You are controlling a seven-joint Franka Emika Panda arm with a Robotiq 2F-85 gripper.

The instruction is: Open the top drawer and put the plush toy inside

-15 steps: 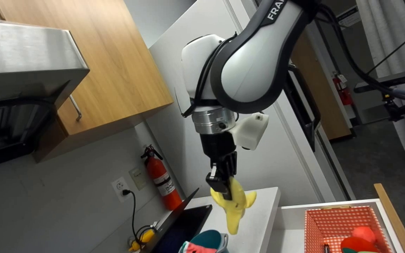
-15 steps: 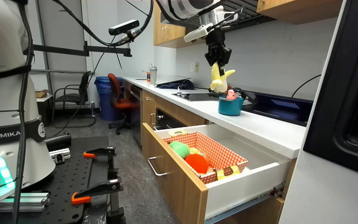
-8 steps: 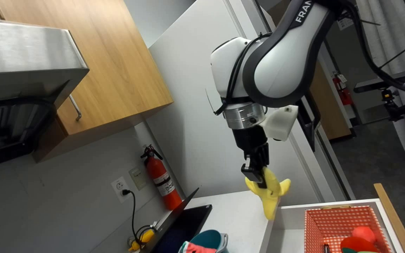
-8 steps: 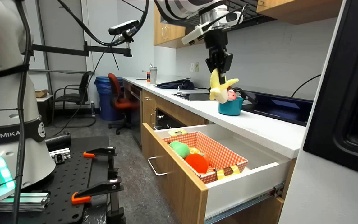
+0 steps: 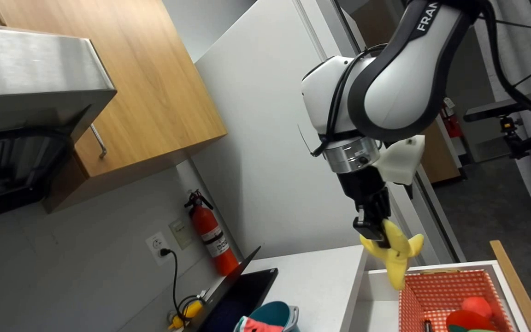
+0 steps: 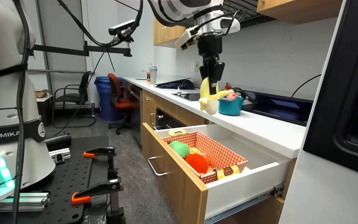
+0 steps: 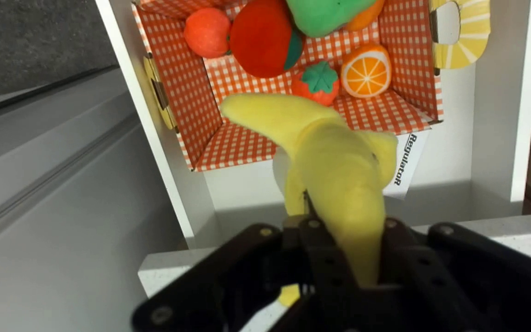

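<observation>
The yellow plush toy [image 7: 339, 157] is pinched in my gripper [image 7: 348, 226], whose dark fingers press on it from both sides. In both exterior views the toy [image 6: 208, 102] hangs in the air below the gripper [image 5: 382, 242], with its lobes sticking out around the fingers. Beneath it the top drawer [image 6: 179, 183] stands pulled out, with a wood front and white sides. From the wrist view the toy overlaps the near edge of the checkered box and the bare drawer floor [image 7: 242, 184]. Part of the toy is hidden between the fingers.
Inside the drawer sits a red-and-white checkered box [image 6: 225, 152] holding several plush fruits, among them a green one [image 6: 179, 148] and a red one [image 6: 197, 163]. A teal pot [image 6: 230, 107] stands on the white countertop [image 6: 259, 127]. A wood cabinet [image 5: 150, 106] hangs above.
The arm has carried the toy from above the countertop to above the drawer, and it hangs lower than before. Its grip looks the same. Drawer and box have not moved.
</observation>
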